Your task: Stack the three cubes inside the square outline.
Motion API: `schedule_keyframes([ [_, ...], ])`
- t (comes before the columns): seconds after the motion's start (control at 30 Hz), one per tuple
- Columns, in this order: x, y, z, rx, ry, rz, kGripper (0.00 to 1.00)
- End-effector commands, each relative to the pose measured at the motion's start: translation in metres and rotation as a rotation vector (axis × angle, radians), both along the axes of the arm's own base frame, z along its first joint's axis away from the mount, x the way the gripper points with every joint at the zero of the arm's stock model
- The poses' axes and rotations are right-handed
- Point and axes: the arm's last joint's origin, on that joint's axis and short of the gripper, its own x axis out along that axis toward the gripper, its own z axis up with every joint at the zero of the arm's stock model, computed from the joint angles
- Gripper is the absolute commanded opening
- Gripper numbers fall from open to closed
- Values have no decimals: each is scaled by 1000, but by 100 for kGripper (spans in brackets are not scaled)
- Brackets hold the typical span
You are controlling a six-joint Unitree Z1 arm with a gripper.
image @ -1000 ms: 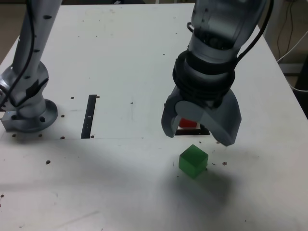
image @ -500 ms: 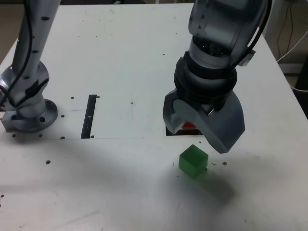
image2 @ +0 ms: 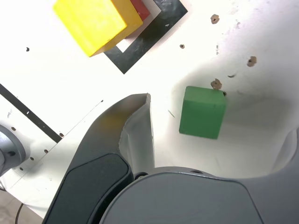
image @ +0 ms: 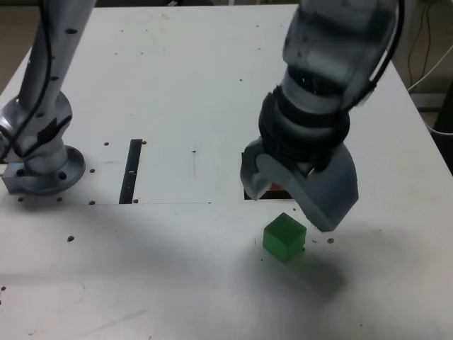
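White tabletop [image: 191, 71] is spreading beneath our work, and over it we are bringing the Z1 arm [image: 336, 42] above the last loose block. We are keeping the gripper [image2: 222, 114] wide open, its two curved fingers standing well apart and gripping nothing. Over the last second we have been turning it and edging it slightly towards the viewer in the exterior view, so that one finger is now largely covering the other there. In the wrist view, the black square outline [image2: 124, 60] is lying beyond the fingers, partly cut off by the picture's edge. The yellow cube [image2: 93, 23] is apparently resting on the red cube [image2: 141, 8], which is showing just a sliver beside the outline's white centre. The green cube [image2: 202, 112] is sitting unheld on the tabletop outside the outline, within the span of the fingers, and it has not been shifting. For the task, we are reading this turn as lining up for the third pick: two layers are seemingly standing, one is missing. We are probably needing to lower squarely around the green cube before closing, since a crooked approach could be nudging it away.
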Motion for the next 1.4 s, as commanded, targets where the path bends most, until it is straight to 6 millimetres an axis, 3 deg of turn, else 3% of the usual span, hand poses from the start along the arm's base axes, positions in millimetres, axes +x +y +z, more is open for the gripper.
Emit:
schedule_keyframes([
  [0.0,4,-3,-11,8,25,-2,99],
  [0.57,11,-9,-52,-11,59,9,99],
  [0.83,14,-11,-58,-24,62,16,93],
  [0.97,15,-12,-61,-35,62,20,83],
  [1.37,16,-12,-67,-18,55,33,34],
])
